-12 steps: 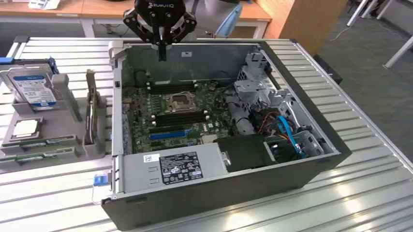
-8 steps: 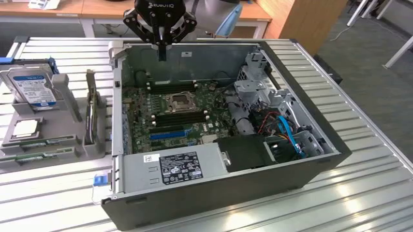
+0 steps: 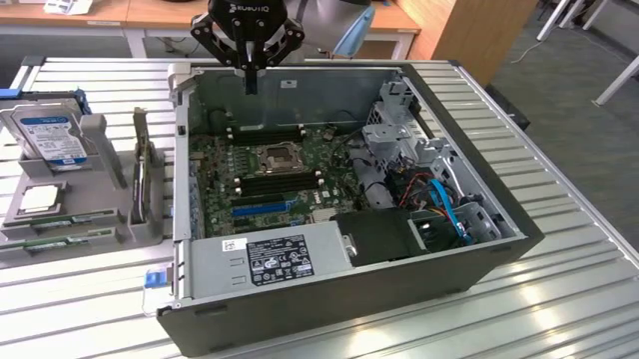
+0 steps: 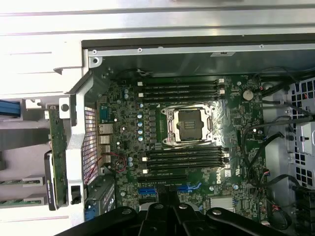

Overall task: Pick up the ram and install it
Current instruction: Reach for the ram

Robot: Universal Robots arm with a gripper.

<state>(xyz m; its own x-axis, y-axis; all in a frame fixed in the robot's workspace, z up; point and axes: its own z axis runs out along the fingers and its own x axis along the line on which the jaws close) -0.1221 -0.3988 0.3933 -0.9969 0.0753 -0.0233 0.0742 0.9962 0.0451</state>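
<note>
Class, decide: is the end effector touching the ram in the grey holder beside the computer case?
Apart. The exterior view shows the end effector above the case, the ram far off in the holder at the exterior view's left.

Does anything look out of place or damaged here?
Nothing stands out. The two green ram sticks lie flat in the grey parts tray beside the black open computer case, and the shut hand hangs empty over its edge.
</note>
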